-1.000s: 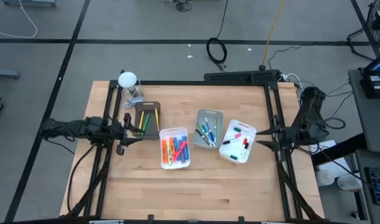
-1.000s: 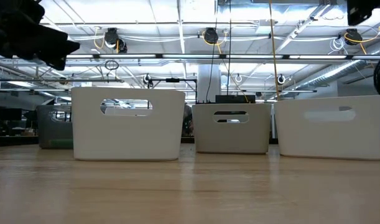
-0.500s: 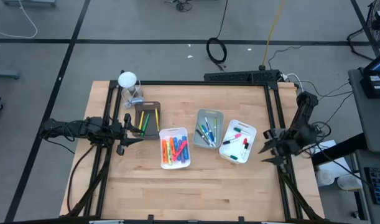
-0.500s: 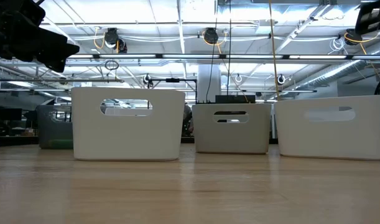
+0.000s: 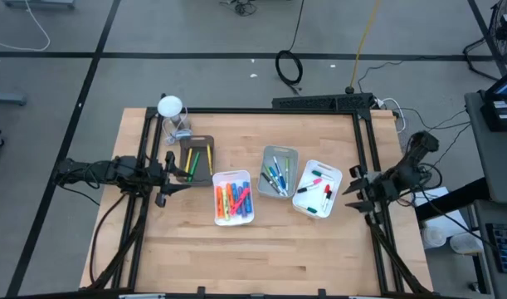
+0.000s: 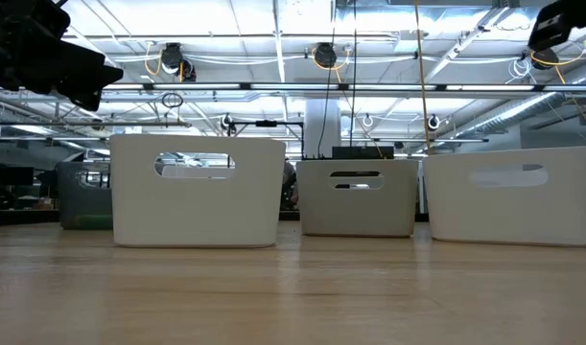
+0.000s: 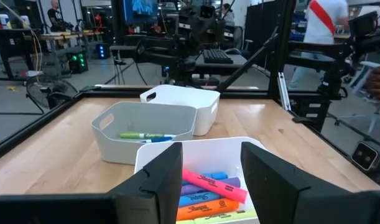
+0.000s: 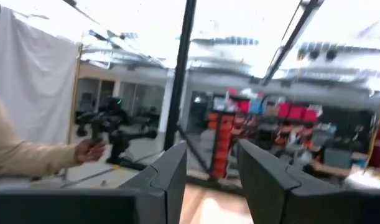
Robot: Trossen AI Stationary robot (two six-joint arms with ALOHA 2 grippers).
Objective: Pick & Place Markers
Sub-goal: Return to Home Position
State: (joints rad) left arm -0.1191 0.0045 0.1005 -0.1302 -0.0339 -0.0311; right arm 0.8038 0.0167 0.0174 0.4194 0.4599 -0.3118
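Observation:
The markers lie in four trays on the wooden table. A brown tray [image 5: 197, 159] has yellow and green markers, and a white tray [image 5: 233, 198] has orange, pink and blue ones [image 7: 205, 186]. Blue and green ones fill a grey tray [image 5: 278, 172], red and green ones a second white tray [image 5: 318, 188]. My left gripper [image 5: 172, 176] hovers open at the table's left edge, pointing level over the first white tray [image 7: 211, 163]. My right gripper [image 5: 353, 189] hangs open at the right edge beside the second white tray, tipped upward [image 8: 211, 158]. Neither holds anything.
A black frame [image 5: 270, 110] runs around the table's edges. A white round object [image 5: 170, 106] stands at the far left corner. The near half of the table [image 5: 261, 257] is bare wood. A person's sleeve and hand [image 8: 40, 155] show in the room beyond.
My right arm has folded down at the table's right edge. Its gripper has sunk, swung a little and rolled, and stays open beside the white tray. The trays and markers have not moved.

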